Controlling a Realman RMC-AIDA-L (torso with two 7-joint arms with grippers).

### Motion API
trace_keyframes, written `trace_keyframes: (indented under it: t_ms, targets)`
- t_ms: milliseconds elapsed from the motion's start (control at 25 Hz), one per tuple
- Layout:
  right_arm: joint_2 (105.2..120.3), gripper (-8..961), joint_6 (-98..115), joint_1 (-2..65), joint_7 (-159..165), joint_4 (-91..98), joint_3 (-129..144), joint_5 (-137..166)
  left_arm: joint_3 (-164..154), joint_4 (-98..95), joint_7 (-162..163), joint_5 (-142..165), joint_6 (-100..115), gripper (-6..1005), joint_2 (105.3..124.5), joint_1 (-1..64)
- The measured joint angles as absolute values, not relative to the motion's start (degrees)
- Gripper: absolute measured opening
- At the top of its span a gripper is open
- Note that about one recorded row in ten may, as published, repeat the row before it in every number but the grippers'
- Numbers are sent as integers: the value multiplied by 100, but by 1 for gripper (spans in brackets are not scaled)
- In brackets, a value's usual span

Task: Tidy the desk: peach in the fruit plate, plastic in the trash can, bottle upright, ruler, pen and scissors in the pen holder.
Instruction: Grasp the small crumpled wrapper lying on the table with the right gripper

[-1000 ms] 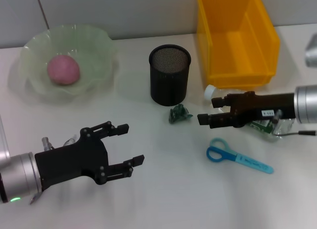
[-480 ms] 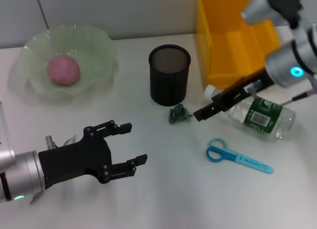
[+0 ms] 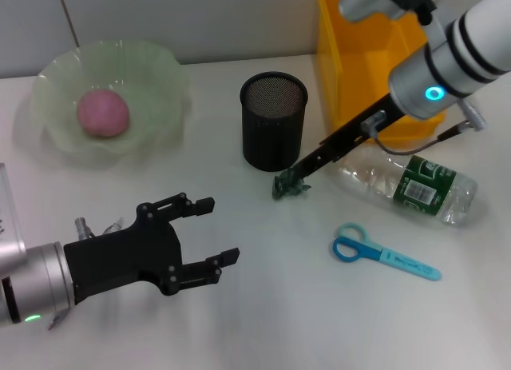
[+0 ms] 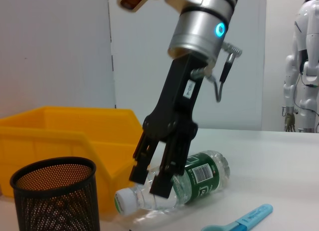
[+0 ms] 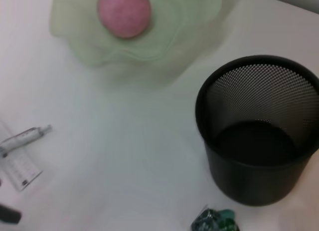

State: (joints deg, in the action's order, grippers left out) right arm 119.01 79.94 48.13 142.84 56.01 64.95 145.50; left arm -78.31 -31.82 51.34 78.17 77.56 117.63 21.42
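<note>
Green crumpled plastic [image 3: 290, 184] lay on the white tabletop [image 3: 263, 306] in the head view, just in front of the black mesh pen holder [image 3: 274, 121]. The right end effector [image 3: 299, 174] slanted down with its tips right at the scrap, far nearer than the left end effector [image 3: 209, 239], which hovered with fingers spread wide and empty. The bottle [image 3: 407, 186] lay on its side, long axis across the tabletop, beside the yellow trash can [image 3: 375, 62]; blue scissors [image 3: 383, 254] lay nearer the robot, and the peach [image 3: 102, 113] sat in the fruit plate [image 3: 160, 74].

From the left wrist, the right end effector [image 4: 149, 178] showed its fingers wide open, empty. The bottle's [image 4: 194, 176] green label carried a barcode; no readable words.

From the right wrist, the plastic [image 5: 217, 221] sat just beside the pen holder [image 5: 259, 131].
</note>
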Motion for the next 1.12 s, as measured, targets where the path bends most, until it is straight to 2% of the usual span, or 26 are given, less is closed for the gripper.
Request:
trace_keyframes:
  t_ms: [480, 1120]
  targets:
    - [11920, 817, 6975, 5332, 14265, 4260, 6724, 14538, -7852, -3182, 5132, 7873, 7761, 783, 11766, 2181]
    - [11956, 814, 6463, 5704, 14249, 3455, 6916, 14523, -7863, -3182, 5124, 7877, 7751, 783, 11765, 2207]
